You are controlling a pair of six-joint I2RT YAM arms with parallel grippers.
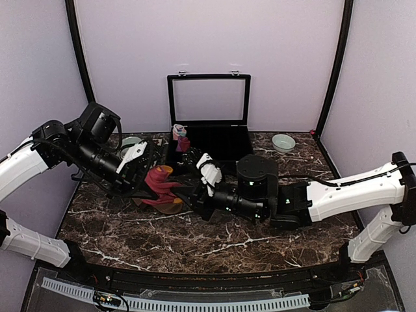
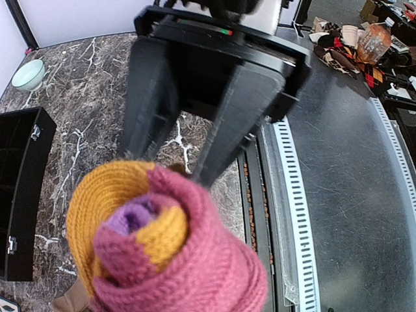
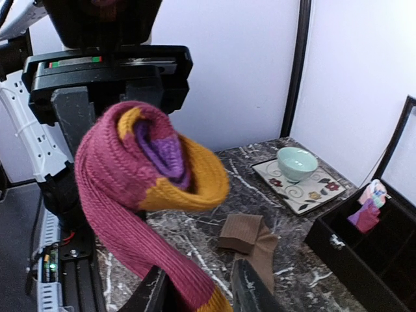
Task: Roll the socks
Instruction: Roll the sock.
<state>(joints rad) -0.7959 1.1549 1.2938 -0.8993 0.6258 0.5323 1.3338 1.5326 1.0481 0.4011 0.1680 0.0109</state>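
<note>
Red-maroon sock (image 1: 161,185) held in the air at one end
The left gripper (image 1: 145,174) clamps its rolled end and the right gripper (image 3: 200,289) opens around the tail (above the bench's (image 1: 227,240) middle); the tan sock (image 3: 250,237) lies underneath.

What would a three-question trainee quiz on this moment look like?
1. True or false: the lid of the black compartment case is shut.
2. Which item does the left gripper grip? A) a mint bowl B) the maroon sock C) a patterned plate
3. Fill in: the tan-brown sock lies on the marble ____.
Key: 1 false; 2 B; 3 table.
</note>
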